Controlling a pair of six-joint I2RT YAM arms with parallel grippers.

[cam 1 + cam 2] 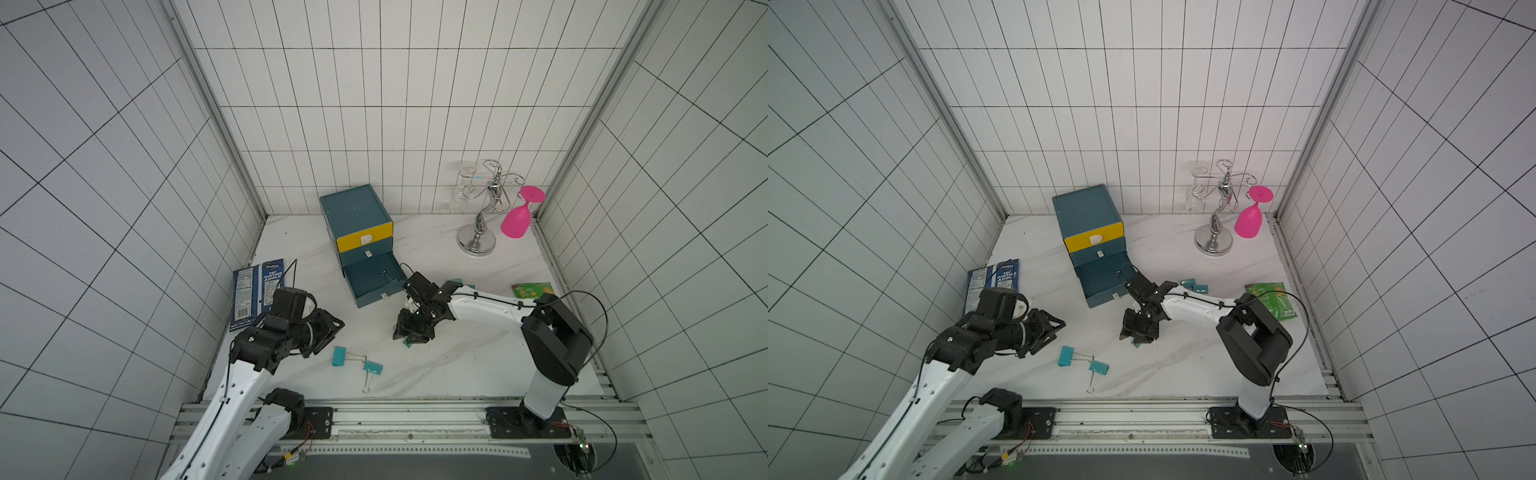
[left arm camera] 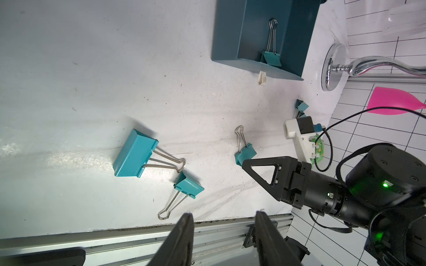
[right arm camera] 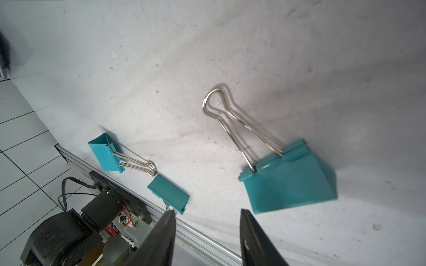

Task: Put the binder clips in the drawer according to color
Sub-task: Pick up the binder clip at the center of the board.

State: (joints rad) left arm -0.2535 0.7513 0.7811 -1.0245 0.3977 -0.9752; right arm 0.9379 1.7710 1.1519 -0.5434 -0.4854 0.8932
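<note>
Marble-look counter (image 1: 457, 365) inside a white-tiled booth.

1. Teal clip (image 3: 288, 182): lies flat on the counter, in front of the open bottom drawer (image 1: 365, 286) and just beyond the tips of the right pincer (image 3: 207, 218), not gripped. The body is toward the pincer. The wire handles are folded together, and the long axis points away from the pincer, roughly toward the drawer. In both top views only a teal corner shows beneath the pincer.
2. Right pincer: jaws apart, holding nothing. The right arm rises from the front rail, its white forearm stretched toward the centre and its wrist bent steeply down over the clip.
3. Drawer clip (image 2: 271, 58): teal, inside the bottom drawer, body against the front wall, handles pointing toward the drawer's back.
4. Drawer cabinet (image 1: 353, 208): dark teal, near the back wall. Yellow top drawer (image 1: 365, 237) and middle drawer (image 1: 365, 254) are shut.
5. First front clip (image 1: 339, 356): teal, near the front rail, handles pointing to the robot's right, loops touching the second front clip (image 1: 372, 368). That clip's handles point toward the rail.
6. Rear clips (image 1: 1200, 287): two, teal, just behind the right forearm. Their direction cannot be told.
7. Left pincer (image 2: 224, 217): jaws apart, empty. The left arm is folded up from the rail, with the pincer aimed toward the front clips and apart from them.
8. Blue chip bag (image 1: 257, 291), flat by the left wall.
9. Chrome rack (image 1: 478, 239) at the back right, with a pink glass (image 1: 516, 220) hanging upside down.
10. Green packet (image 1: 532, 289), by the right wall.
</note>
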